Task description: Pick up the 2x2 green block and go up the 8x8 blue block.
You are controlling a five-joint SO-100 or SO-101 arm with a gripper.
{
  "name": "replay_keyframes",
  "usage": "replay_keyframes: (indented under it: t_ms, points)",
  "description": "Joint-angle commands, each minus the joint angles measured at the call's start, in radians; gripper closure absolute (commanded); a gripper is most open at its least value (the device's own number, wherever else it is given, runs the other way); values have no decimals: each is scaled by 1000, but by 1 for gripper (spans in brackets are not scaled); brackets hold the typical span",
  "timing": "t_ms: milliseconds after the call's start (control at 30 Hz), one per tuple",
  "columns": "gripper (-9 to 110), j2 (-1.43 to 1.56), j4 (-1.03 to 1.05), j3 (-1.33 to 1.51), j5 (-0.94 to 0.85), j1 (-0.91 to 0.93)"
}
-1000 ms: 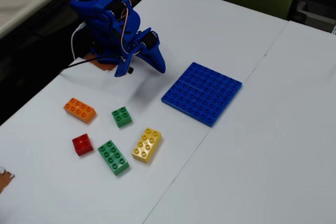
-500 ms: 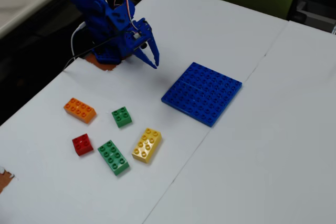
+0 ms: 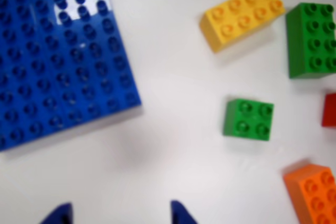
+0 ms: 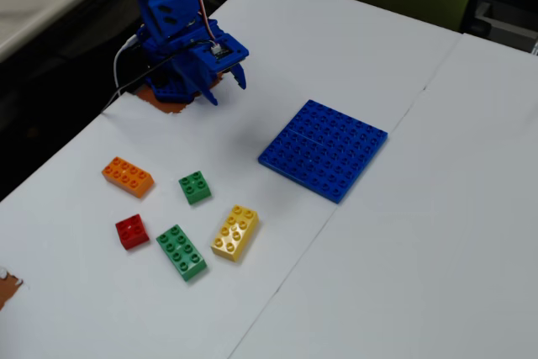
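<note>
- Fixed view: the end effector hangs above the table near the arm's base — fingers apart, empty.
- 2x2 green block sits among loose bricks, well apart from the 8x8 blue block.

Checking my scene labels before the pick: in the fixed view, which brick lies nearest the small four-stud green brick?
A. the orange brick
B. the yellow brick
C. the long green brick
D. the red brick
B. The yellow brick lies just right of and below the 2x2 green block with the smallest gap; the orange brick, red brick and long green brick sit farther off.
</note>
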Motion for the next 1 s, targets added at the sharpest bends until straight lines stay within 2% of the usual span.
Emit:
replay_keyframes:
  t_ms: [0,167,267,533,800,967]
  points:
    - [73,-195,-25,-160,60,100]
    - [72,-437,-221,-198,77,183]
    - [72,-594,-305,-235,23,232]
    - [72,-927,-206,-514,-250,367]
    - [72,-1052,-244,-565,-314,419]
    - [72,-1111,-291,-549,-285,403]
